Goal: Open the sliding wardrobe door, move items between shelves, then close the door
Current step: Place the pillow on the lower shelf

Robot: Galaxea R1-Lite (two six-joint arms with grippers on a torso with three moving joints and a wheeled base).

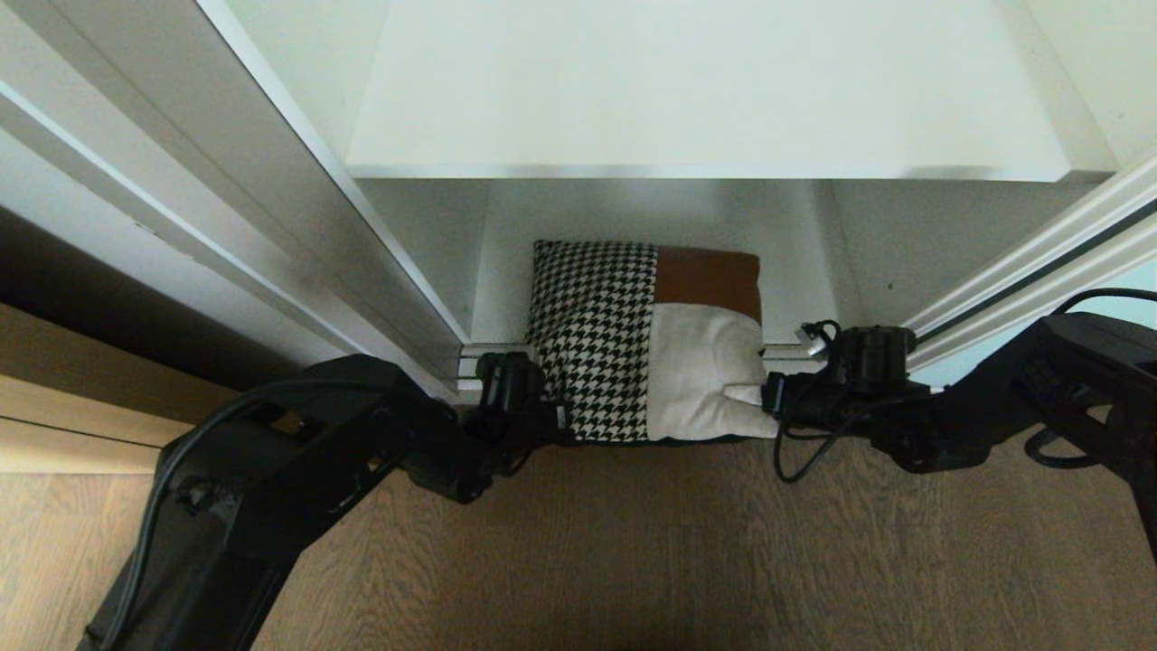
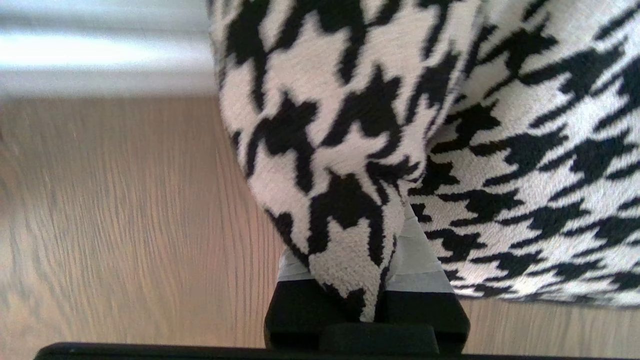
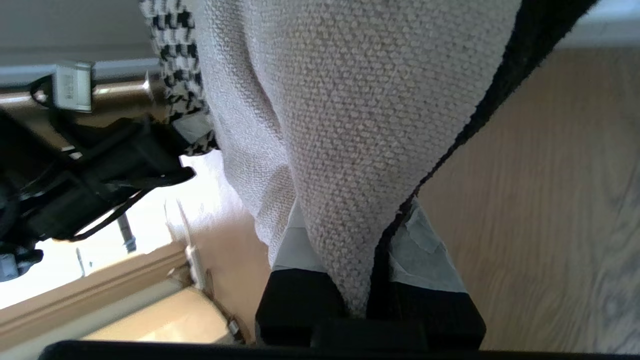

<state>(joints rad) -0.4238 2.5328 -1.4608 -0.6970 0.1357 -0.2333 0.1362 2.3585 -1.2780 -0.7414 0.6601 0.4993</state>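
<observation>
a two-armed robot holds a square cushion (image 1: 646, 339) at the open front of a white wardrobe, seen from its head camera looking down. the left gripper (image 1: 559, 421) is clamped on the houndstooth corner of the cushion nearest the floor, and the right gripper (image 1: 766, 398) is clamped on the cream corner at the opposite side; both wrist cameras show the fabric pinched tight between taped fingers (image 2: 420, 260) and drawn into a fold. the cushion sits across the threshold of the wardrobe, its brown patch toward the back over the lower shelf (image 1: 795, 271), its near edge out over the silver bottom track (image 1: 786, 351) and just above the wood-grain floor (image 1: 633, 561). in the left wrist view the houndstooth half (image 2: 525, 150) fills most of the frame, with floorboards beside it. in the right wrist view the cream cloth (image 3: 360, 125) hangs from the fingers (image 3: 425, 250), and the other arm shows beyond it. a broad white upper shelf (image 1: 705, 90) lies bare above the cushion. the sliding wardrobe door (image 1: 1039, 271) stands pushed to the right, only its pale frame edge showing, while the wardrobe's left frame runs down to the left arm.
</observation>
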